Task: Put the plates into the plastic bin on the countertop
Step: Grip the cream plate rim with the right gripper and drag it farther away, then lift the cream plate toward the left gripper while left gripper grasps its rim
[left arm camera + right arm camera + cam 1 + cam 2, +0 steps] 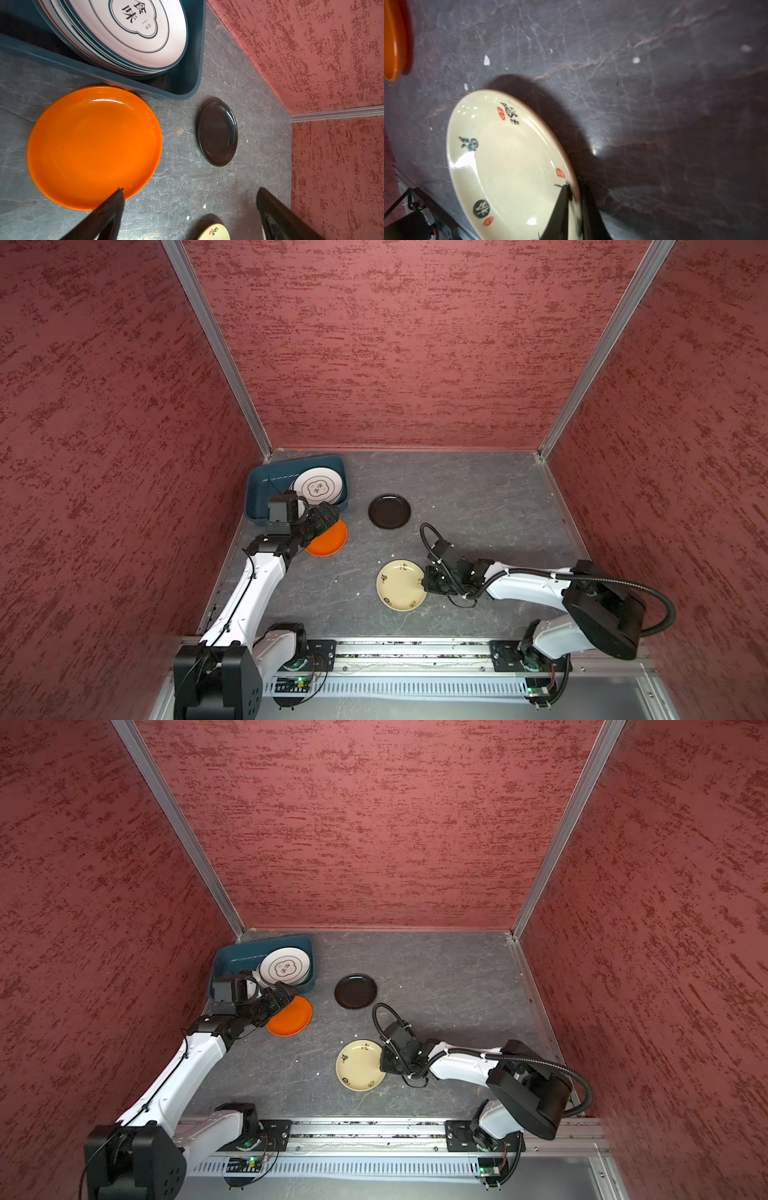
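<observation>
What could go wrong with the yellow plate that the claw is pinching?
The right claw pinches the cream-yellow plate only by its edge, so the plate might tip or slip out when lifted. The left claw hangs open over the orange plate, right in front of the plastic bin, so the two arms could bump on the way there.

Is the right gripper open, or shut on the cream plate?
Shut on it. In the right wrist view the right gripper pinches the rim of the cream plate between its fingers.

Plate stack (319, 486) in bin (257, 491), back left on countertop (478, 497); 3 plates (389, 511) before, right of it.
</observation>
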You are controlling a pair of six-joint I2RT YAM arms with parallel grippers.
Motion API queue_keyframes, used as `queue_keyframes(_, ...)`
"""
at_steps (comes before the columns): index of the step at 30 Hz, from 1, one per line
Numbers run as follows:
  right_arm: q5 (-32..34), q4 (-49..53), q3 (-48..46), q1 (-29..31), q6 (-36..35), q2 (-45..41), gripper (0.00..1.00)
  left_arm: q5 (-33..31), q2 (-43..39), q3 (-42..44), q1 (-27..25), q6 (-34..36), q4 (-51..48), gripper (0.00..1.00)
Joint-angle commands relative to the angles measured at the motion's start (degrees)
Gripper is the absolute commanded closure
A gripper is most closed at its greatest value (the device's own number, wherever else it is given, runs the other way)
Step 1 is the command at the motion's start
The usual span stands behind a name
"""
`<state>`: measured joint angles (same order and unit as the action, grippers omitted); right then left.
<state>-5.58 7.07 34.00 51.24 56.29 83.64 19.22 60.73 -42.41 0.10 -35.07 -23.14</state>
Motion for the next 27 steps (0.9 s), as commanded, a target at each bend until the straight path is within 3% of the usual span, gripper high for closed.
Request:
queue_keyframes(1,1.0,-2.6,-3.0,-0.7,2.9,0.0,0.90,0.7,-1.1,0.6,0.6,1.0,-0.1,0.01)
queue_keyframes(14,-1.5,-14.6,-8.4,-1.6,5.1,-2.3,0.97,1.9,-1.0,0.3,0.7,0.6,-0.2,0.01)
queue_keyframes(23,1.4,-16.1,-8.9,-4.8,5.4,-7.6,1.00,4.6,-2.3,0.0,0.6,-0.3,0.1,0.01)
queue_keyframes(27,2.1,-10.4,-4.9,-7.1,4.9,-9.7,1.00,9.7,-2.4,0.8,0.4,-3.9,1.8,0.01)
